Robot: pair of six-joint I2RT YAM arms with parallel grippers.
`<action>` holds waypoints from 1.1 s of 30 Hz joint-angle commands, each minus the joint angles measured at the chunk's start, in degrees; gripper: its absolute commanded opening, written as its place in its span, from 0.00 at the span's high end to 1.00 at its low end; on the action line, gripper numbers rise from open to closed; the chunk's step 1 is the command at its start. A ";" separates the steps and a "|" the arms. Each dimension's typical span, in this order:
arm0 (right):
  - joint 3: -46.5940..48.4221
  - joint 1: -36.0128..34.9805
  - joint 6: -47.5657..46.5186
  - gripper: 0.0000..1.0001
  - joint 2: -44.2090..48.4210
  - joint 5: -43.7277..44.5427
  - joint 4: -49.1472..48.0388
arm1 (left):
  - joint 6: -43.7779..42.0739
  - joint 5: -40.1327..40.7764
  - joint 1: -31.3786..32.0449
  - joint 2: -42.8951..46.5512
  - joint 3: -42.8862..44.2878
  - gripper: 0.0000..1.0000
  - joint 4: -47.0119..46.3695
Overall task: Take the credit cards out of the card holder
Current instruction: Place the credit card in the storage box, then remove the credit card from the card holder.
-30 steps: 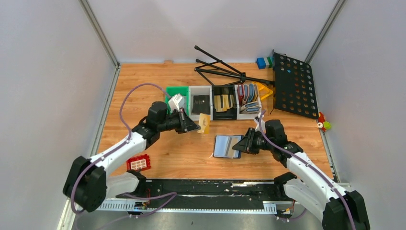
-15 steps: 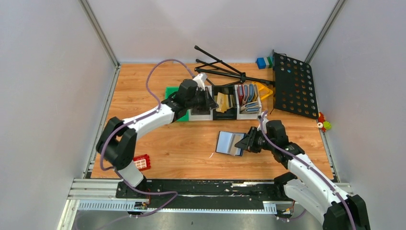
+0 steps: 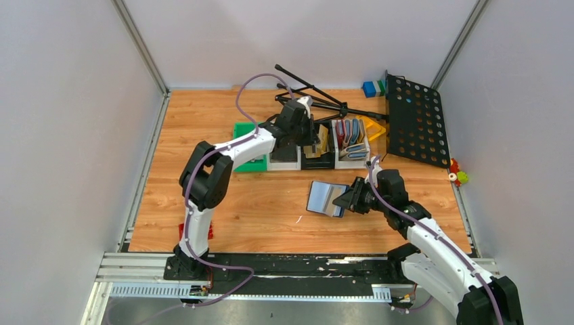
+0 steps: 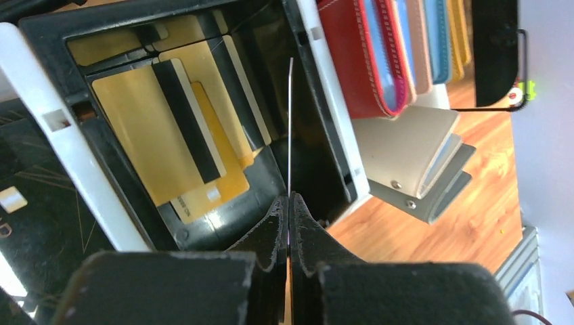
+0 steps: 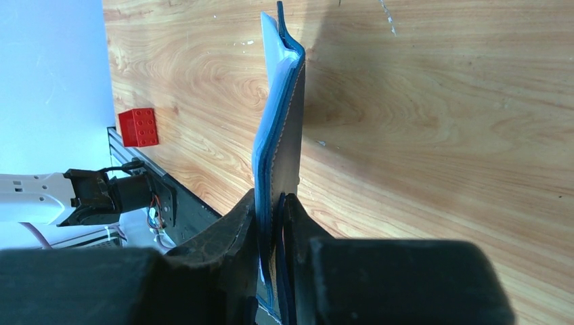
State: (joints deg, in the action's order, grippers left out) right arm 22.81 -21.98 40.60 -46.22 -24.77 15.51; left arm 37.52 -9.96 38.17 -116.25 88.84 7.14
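My left gripper point(image 4: 290, 203) is shut on a thin credit card point(image 4: 290, 122), seen edge-on. It hangs over the black bin point(image 4: 223, 217), which holds several tan-gold credit cards point(image 4: 145, 135). In the top view that gripper point(image 3: 313, 133) is at the row of bins at the back. My right gripper point(image 5: 274, 203) is shut on one edge of the navy card holder point(image 5: 281, 128). The card holder point(image 3: 325, 199) hangs open and tilted just above the table's middle, pale inside up, with the right gripper point(image 3: 346, 200) on its right edge.
Red, blue and grey holders point(image 4: 379, 54) stand upright in the white bin point(image 3: 352, 161) to the right of the black one. A green tray point(image 3: 242, 132) lies left of the bins. A black perforated panel point(image 3: 416, 118) and tripod legs point(image 3: 311, 95) lie behind. A red brick point(image 5: 139, 127) sits near the front-left rail.
My left arm swung from mid-table back and right to the black bin, carrying the tan card. The right gripper tilted the card holder slightly and stayed in place.
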 commanded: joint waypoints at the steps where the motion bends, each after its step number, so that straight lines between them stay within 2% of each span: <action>1: 0.02 0.18 0.26 1.00 0.07 -0.37 -3.53 | -0.94 1.05 0.16 -3.92 4.73 1.00 3.25; 4: -0.47 0.17 0.41 1.00 0.59 -0.36 -3.53 | -0.54 1.30 0.15 -6.15 6.20 1.00 4.61; 5: -0.49 0.17 0.44 1.00 0.63 -0.36 -3.53 | -0.61 1.30 0.19 -6.93 6.82 0.96 5.32; 6: -0.47 0.13 0.41 1.00 0.63 -0.36 -3.47 | -1.03 1.56 0.15 -7.65 7.93 0.86 6.48; 8: -0.19 0.18 0.17 1.00 0.07 -0.72 -3.30 | -2.28 2.74 0.15 -7.40 8.73 0.73 8.42; 12: 0.60 0.09 -0.65 1.00 -2.01 -1.86 -2.70 | -4.83 5.69 0.15 -2.60 6.91 0.61 9.92; 19: 2.45 0.01 -1.66 1.00 -4.23 -3.19 -2.87 | -8.32 6.58 0.15 7.49 3.49 0.57 13.92; 26: 4.04 -0.40 -1.29 1.00 -4.80 -8.49 -7.40 | -10.25 4.52 0.32 24.22 -10.25 0.51 13.40; 33: 3.15 -1.13 3.67 1.00 -7.32 -16.82 -20.04 | -10.23 0.06 0.26 45.05 -30.86 0.29 11.20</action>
State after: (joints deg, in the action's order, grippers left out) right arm 23.97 -22.48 40.97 -52.53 -34.92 7.29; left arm 28.62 -6.96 38.46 -79.72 66.54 19.40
